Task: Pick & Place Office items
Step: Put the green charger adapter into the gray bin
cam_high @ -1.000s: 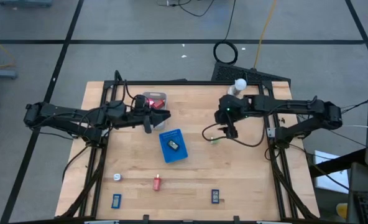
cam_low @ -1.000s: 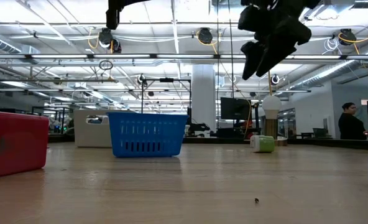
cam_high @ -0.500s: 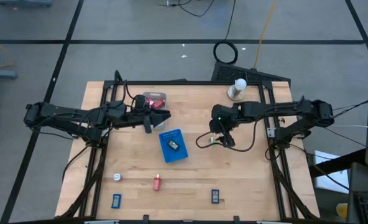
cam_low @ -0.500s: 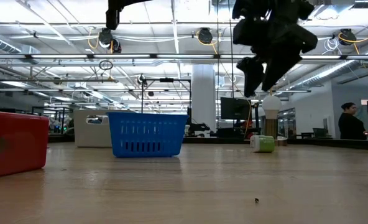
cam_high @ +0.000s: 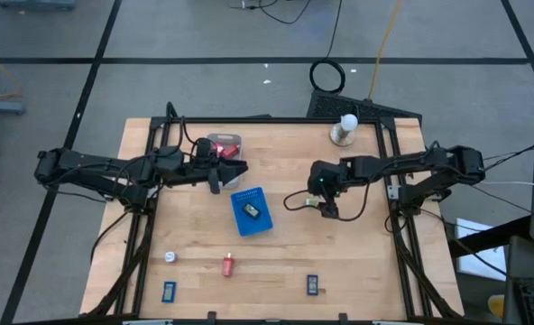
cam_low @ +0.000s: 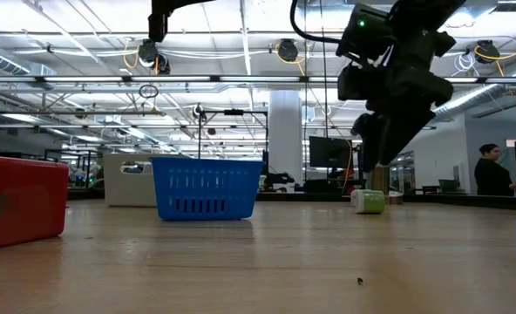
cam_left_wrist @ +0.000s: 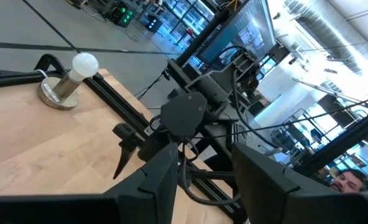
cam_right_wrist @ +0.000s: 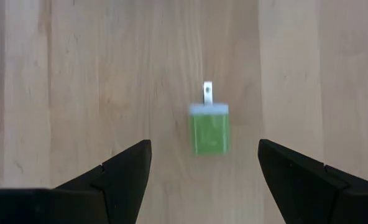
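A small green piece with a white end (cam_right_wrist: pixel 209 129) lies flat on the wooden table; it also shows in the low view (cam_low: pixel 370 201). My right gripper (cam_right_wrist: pixel 204 149) is open and points down above it, one finger on each side, touching nothing; in the high view it is right of centre (cam_high: pixel 319 195). My left gripper (cam_high: pixel 238 168) is open and empty, held level above the table beside the grey tray (cam_high: pixel 215 141). Other small pieces lie near the front edge: white (cam_high: pixel 170 256), red (cam_high: pixel 228 265), blue (cam_high: pixel 169 291), dark blue (cam_high: pixel 312 285).
A blue basket (cam_high: pixel 252 212) stands mid-table with a dark piece inside. The grey tray holds a red piece (cam_high: pixel 230 146). A white knob on a round base (cam_high: pixel 345 129) stands at the far right. A person (cam_low: pixel 491 170) is in the room behind.
My right gripper has moved toward the table's near edge and a little toward the left, and has come down toward the green piece. My left arm has kept still.
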Action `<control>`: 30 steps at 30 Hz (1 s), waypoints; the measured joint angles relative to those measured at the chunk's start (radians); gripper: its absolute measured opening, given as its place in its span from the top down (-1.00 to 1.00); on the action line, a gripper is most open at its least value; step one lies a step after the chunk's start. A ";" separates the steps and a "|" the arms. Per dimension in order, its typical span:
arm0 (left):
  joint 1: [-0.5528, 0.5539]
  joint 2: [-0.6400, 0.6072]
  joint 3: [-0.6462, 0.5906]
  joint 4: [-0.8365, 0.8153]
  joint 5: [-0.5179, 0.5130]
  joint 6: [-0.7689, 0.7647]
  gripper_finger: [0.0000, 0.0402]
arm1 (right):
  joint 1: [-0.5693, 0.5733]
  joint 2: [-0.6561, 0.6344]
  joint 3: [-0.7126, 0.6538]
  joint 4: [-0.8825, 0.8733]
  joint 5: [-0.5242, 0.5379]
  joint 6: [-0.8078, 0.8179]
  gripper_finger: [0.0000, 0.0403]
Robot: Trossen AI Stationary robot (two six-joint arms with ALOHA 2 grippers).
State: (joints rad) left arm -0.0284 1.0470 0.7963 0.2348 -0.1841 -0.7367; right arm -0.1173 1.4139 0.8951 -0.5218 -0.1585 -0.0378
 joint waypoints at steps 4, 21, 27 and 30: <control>0.000 0.000 0.000 0.000 0.000 0.001 0.24 | 0.000 0.000 -0.027 0.043 0.000 0.034 -0.44; 0.000 0.000 0.000 -0.009 0.000 0.000 0.24 | 0.000 0.000 -0.127 0.192 0.031 0.056 -0.44; 0.000 0.000 0.000 -0.008 0.000 0.000 0.24 | 0.000 0.000 -0.155 0.236 0.033 0.054 -0.44; 0.000 0.000 0.000 -0.008 0.000 -0.001 0.24 | 0.000 0.000 -0.163 0.265 0.034 0.053 -0.44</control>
State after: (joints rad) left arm -0.0284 1.0470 0.7963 0.2264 -0.1841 -0.7372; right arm -0.1177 1.4139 0.7322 -0.2570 -0.1242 0.0154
